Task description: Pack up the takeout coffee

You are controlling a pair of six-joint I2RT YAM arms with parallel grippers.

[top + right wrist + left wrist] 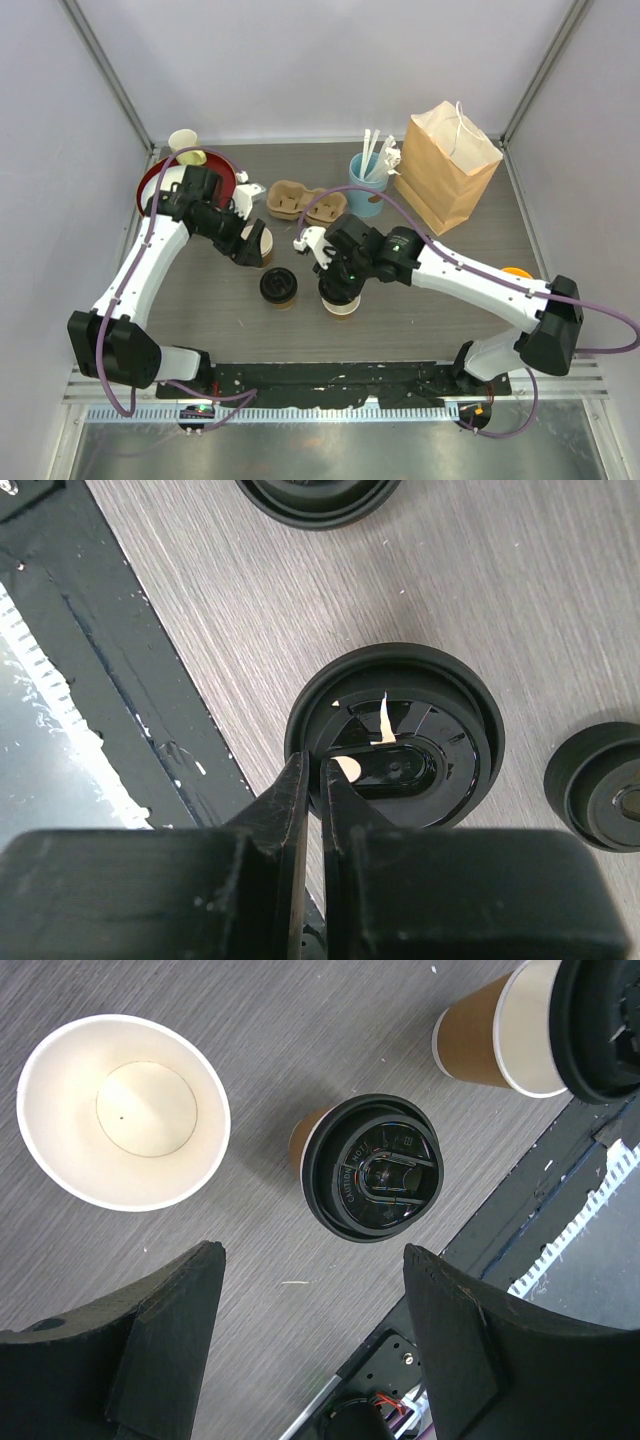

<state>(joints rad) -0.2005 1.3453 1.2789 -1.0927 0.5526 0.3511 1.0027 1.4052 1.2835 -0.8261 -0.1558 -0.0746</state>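
Standing upright on the table (200,300), the first lidded cup (278,286) is shown just ahead of the spread-open, empty left gripper (308,1260), beside a lidless cup (125,1110); the second cup (395,735) is still open, overhung by a black lid held at its rim by the clenched right gripper (314,765).

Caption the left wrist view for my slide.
Open left gripper above a lidded coffee cup, an empty lidless cup beside it.

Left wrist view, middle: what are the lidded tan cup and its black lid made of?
The small tan cup looks like matte paper: dull, no shine. Its round black sip lid is likely moulded plastic: slight sheen, raised lettering, crisp ridges.
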